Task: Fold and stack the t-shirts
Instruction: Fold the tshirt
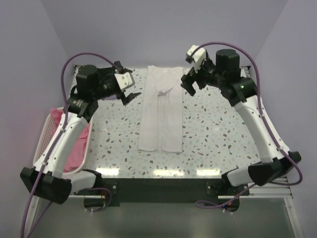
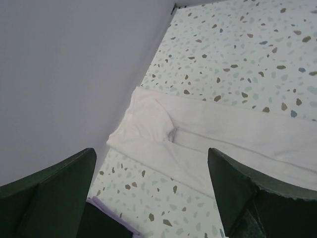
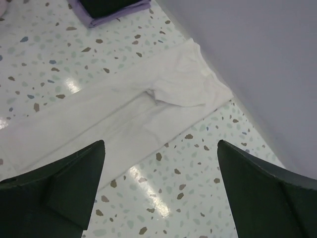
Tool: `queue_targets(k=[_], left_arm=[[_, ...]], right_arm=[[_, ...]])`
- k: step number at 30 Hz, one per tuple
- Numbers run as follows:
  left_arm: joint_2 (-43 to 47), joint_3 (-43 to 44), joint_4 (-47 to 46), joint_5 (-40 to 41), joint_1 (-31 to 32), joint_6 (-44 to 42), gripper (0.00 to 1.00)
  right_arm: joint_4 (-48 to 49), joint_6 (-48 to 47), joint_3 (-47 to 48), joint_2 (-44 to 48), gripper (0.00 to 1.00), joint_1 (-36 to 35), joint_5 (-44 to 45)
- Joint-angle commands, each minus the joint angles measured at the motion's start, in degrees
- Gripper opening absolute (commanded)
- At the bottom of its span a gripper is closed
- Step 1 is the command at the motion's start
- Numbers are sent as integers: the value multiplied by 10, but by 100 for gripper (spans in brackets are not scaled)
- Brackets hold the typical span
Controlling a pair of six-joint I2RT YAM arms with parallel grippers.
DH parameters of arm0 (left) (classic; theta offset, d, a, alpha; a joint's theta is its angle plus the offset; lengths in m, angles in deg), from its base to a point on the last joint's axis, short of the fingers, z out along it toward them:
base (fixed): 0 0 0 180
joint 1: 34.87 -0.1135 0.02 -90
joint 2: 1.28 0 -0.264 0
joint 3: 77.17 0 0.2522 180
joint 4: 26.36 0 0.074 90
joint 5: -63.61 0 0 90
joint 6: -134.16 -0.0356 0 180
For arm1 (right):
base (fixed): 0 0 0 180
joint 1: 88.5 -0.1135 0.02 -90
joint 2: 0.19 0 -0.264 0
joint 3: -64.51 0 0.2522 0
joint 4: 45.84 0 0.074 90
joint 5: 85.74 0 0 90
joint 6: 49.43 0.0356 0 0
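The white t-shirt (image 1: 161,116) lies flat in the middle of the table (image 1: 218,134). It makes a long thin strip that runs from the far edge toward the near edge. Both its sides are folded in and meet along the middle. The neck end is at the far edge.

The left tool (image 1: 130,94) hangs just beside the strip, on the side toward the table's left edge. The right tool (image 1: 190,84) hangs just beside it on the other side. Both tools are near the far end of the shirt. Each tool is spread wide and has nothing in it. Neither one touches the cloth.

The side folds look done, so the step in hand is likely folding the strip short. For that, each tool would need to go down and pinch one near corner of the strip. Then both would carry that end over toward the far edge, moving together so the cloth stays straight.

A black shirt (image 3: 106,6) sits folded on a lavender shirt (image 3: 94,21) near the far left corner. Pink shirts (image 1: 79,148) wait in the basket (image 1: 42,144) at the left edge.
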Motion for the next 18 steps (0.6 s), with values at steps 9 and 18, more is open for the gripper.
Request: queue_targets(k=[9,18], left_arm=[[75,-245,274,-70,49,-392,98],[78,-442,49,31,144,-378,62]], right_arm=[[-100,-221,-290,122,98,-128,-118],[83,-286,-514,94,58,-232,-14]])
